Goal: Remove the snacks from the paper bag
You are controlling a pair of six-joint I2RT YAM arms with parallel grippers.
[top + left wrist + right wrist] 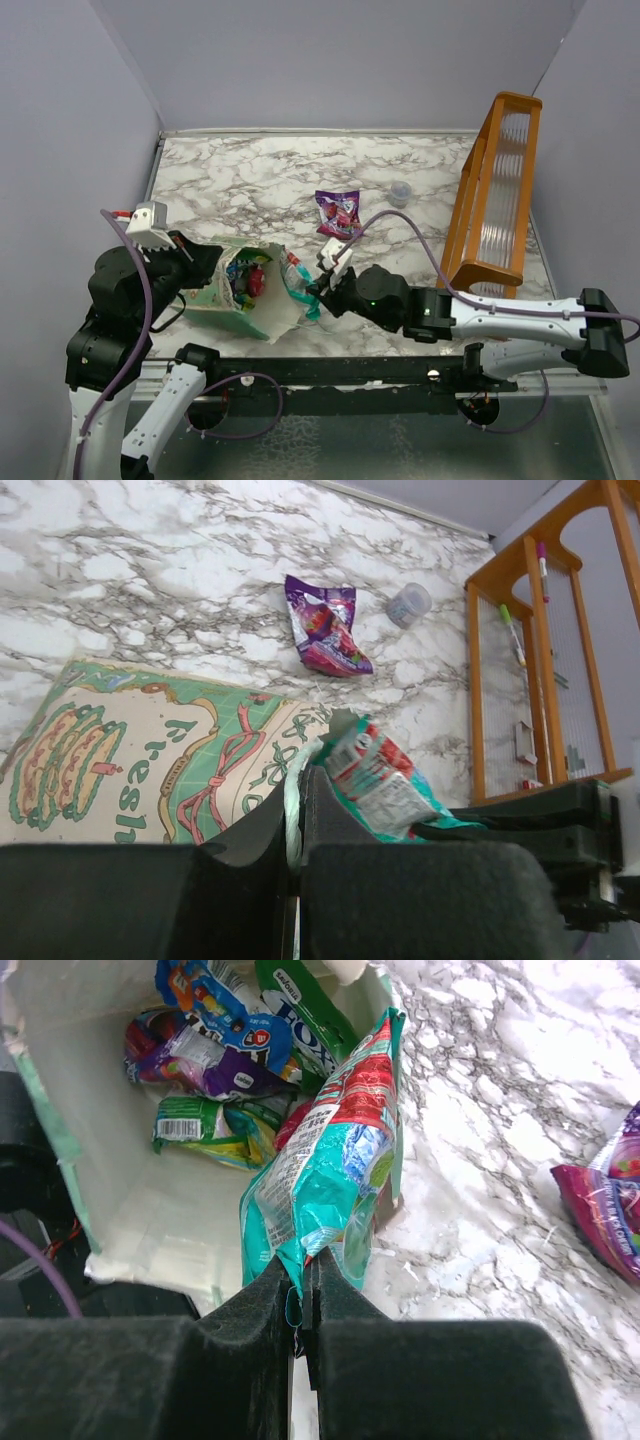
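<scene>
The right claw (300,1282) is pinched tight on the edge of the teal packet (330,1170) at the paper bag's (150,770) mouth. It is best drawn straight away from the bag, well above the table (250,170), while the left claw (297,802), clamped on the bag's rim, anchors it. Deeper inside the bag lie a blue packet (215,1005), a dark purple packet (215,1068) and a yellow-green packet (200,1130); a loose purple packet (337,212) lies outside, beyond the mouth.

White grey-veined marble tabletop (250,170), plain lavender walls (330,60), orange wooden rack (495,190) at right.
</scene>
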